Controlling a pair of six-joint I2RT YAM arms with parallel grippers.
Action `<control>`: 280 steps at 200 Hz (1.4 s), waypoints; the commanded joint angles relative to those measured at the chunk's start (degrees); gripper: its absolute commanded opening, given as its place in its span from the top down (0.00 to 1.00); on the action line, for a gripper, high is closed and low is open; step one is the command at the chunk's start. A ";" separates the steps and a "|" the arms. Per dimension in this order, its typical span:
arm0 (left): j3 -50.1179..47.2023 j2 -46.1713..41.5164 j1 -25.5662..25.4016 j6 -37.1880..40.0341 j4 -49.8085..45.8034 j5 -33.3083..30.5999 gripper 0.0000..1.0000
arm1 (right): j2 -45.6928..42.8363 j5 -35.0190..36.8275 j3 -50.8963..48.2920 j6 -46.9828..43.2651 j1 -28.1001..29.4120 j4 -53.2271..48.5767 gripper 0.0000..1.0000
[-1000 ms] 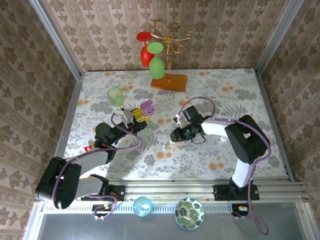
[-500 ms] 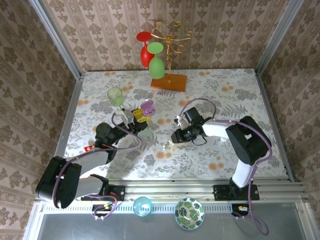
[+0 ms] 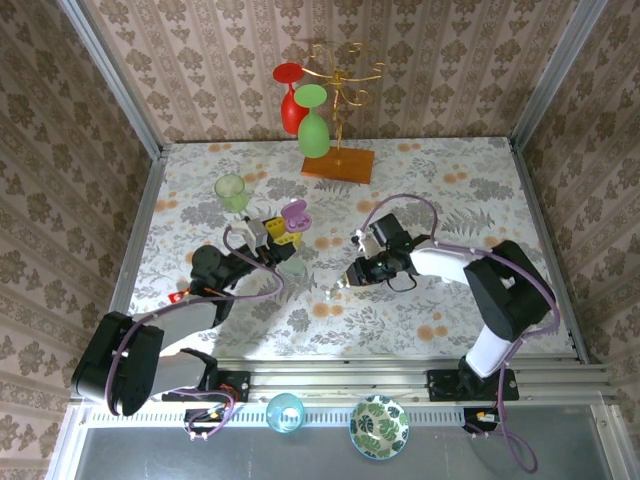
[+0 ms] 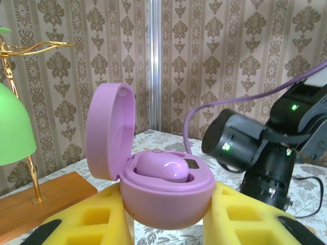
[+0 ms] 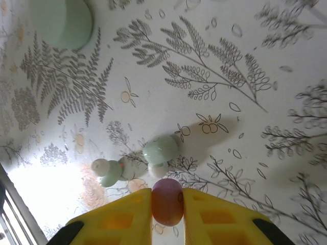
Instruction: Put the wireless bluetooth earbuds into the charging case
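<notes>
Left gripper [image 4: 166,219] was clamped tight on the charging case [image 4: 168,196], yellow pads squeezing the purple shell from both sides at the bottom centre of the left wrist view. Lid [image 4: 110,130] stood flipped up on the left, and one purple earbud [image 4: 162,166] sat snug in its well. The right arm [image 4: 255,153] loomed dark at the right edge. A green glass [image 4: 10,127] and an orange wooden base [image 4: 46,196] sat at the far left.

Over on the right wrist view, the right gripper [image 5: 167,214] had its yellow fingers pinched on a pinkish earbud [image 5: 167,200], bottom centre, both pads touching it. Just above, a little cluster of mint earbuds [image 5: 161,149] lay loose on the floral table [image 5: 245,61], bunched together toward lower left of centre. A mint case [image 5: 61,20] sat at the upper left corner, well apart from them.

From overhead, both grippers sat apart near mid-frame, purple case left, right fingers low beside it.
</notes>
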 commanded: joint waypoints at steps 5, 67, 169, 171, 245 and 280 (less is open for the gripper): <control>1.10 0.64 -0.20 -0.34 2.33 0.39 0.82 | -6.50 5.81 1.36 -0.62 0.62 -5.96 0.81; 1.90 2.31 -0.58 -0.09 2.45 0.91 0.82 | -14.13 15.68 8.66 -3.07 2.98 -16.40 0.81; 2.66 3.46 -0.61 -0.77 2.30 1.96 0.82 | -20.75 22.74 24.99 -7.97 12.21 -23.38 0.81; 2.69 3.46 -0.61 -0.84 2.30 2.01 0.82 | -20.58 22.71 25.38 -8.07 12.30 -23.28 0.81; 2.35 3.01 -0.61 -3.19 2.22 4.99 0.83 | -11.38 23.17 37.37 -15.03 14.68 -24.56 0.81; 2.07 2.50 -0.61 -3.32 2.21 5.06 0.83 | -8.72 22.67 39.71 -16.27 15.10 -25.07 0.80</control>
